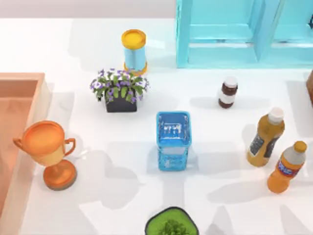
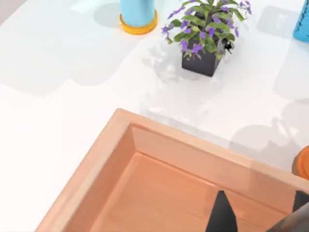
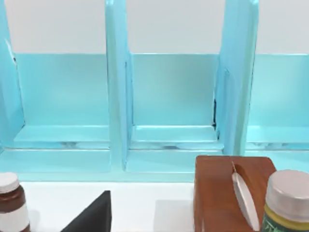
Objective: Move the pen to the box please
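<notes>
Top view, from the left: the box (image 1: pixel 20 78) lies at the left edge of the worktop (image 1: pixel 88 196), and nothing can be seen on the part of its floor that shows. In the left wrist view the left claw (image 2: pixel 260 215) hangs over the inside of the box, near one wall. Its two dark fingers (image 2: pixel 219 215) stand wide apart, with a pale thing, likely the pen, between them.

Just beside the box stands an orange trophy (image 1: pixel 46 147). Further right are a pot of purple flowers (image 1: pixel 120 89) and, behind it, a blue can (image 1: pixel 134 51) with a yellow lid.

In the middle is a blue mesh basket (image 1: pixel 173 156). Inside it no pen shows, though the mesh makes it hard to be sure. The pen seems to be at the left claw over the box, so I judge that grasp and carry are done: only release is left to do.

At the near edge is a green bowl (image 1: pixel 171 224). On the right are the turquoise cabinet (image 1: pixel 234 34), a small brown bottle (image 1: pixel 228 92) and two orange bottles (image 1: pixel 265 137) (image 1: pixel 287 166). The right claw (image 3: pixel 91 217) is near the cabinet, beside a wooden block (image 3: pixel 217 193); I cannot tell whether it is wide or narrow.

The pen seems to be over the box already, so I think it must now be let go. The trophy stands close to the way to the box and could be knocked over.
</notes>
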You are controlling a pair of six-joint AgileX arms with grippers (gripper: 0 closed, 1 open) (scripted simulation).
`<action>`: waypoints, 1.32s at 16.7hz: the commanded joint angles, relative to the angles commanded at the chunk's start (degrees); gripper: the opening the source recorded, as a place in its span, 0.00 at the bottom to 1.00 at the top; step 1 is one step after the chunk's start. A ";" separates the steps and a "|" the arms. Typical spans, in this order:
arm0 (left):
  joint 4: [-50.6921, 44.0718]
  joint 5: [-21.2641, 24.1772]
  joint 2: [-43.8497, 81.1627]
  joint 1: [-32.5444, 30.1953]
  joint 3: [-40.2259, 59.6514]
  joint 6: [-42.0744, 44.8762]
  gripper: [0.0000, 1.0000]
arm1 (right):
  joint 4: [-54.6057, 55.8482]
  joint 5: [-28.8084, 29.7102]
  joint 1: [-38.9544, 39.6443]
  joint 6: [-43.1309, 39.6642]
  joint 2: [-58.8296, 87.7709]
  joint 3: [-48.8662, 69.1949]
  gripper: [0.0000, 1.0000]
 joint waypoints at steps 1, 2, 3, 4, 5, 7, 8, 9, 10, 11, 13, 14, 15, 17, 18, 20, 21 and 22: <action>1.66 0.19 -1.16 -0.50 -3.02 -0.91 0.00 | 0.00 0.00 0.00 0.00 0.00 0.00 1.00; 3.45 0.40 -2.40 -1.03 -6.52 -1.88 0.00 | 0.00 0.00 0.00 0.00 0.00 0.00 1.00; 5.23 0.65 -3.63 -1.56 -10.19 -2.84 0.00 | 0.00 0.00 0.00 0.00 0.00 0.00 1.00; 6.96 0.88 -4.80 -2.07 -13.56 -3.78 0.00 | 0.00 0.00 0.00 0.00 0.00 0.00 1.00; 8.55 1.08 -5.88 -2.55 -16.36 -4.68 0.00 | 0.00 0.00 0.00 0.00 0.00 0.00 1.00; 10.92 1.45 -7.43 -3.28 -20.10 -6.03 0.00 | 0.00 0.00 0.00 0.00 0.00 0.00 1.00; 11.53 1.59 -7.80 -3.47 -21.05 -6.36 0.00 | 0.00 0.00 0.00 0.00 0.00 0.00 1.00; 11.75 1.65 -7.93 -3.54 -21.39 -6.48 0.00 | 0.00 0.00 0.00 0.00 0.00 0.00 1.00; 11.75 1.65 -7.93 -3.54 -21.39 -6.48 0.00 | 0.00 0.00 0.00 0.00 0.00 0.00 1.00; 11.75 1.65 -7.93 -3.54 -21.39 -6.48 0.00 | 0.00 0.00 0.00 0.00 0.00 0.00 1.00; 11.75 1.65 -7.93 -3.54 -21.39 -6.48 0.08 | 0.00 0.00 0.00 0.00 0.00 0.00 1.00; 11.75 1.65 -7.93 -3.54 -21.39 -6.48 0.15 | 0.00 0.00 0.00 0.00 0.00 0.00 1.00; 11.75 1.65 -7.93 -3.54 -21.39 -6.48 0.23 | 0.00 0.00 0.00 0.00 0.00 0.00 1.00; 11.75 1.65 -7.93 -3.54 -21.39 -6.48 0.38 | 0.00 0.00 0.00 0.00 0.00 0.00 1.00; 11.75 1.65 -7.93 -3.54 -21.39 -6.48 0.45 | 0.00 0.00 0.00 0.00 0.00 0.00 1.00; 11.75 1.65 -7.93 -3.54 -21.39 -6.48 0.60 | 0.00 0.00 0.00 0.00 0.00 0.00 1.00; 11.75 1.65 -7.93 -3.54 -21.39 -6.48 0.68 | 0.00 0.00 0.00 0.00 0.00 0.00 1.00; 11.75 1.65 -7.93 -3.54 -21.39 -6.48 0.75 | 0.00 0.00 0.00 0.00 0.00 0.00 1.00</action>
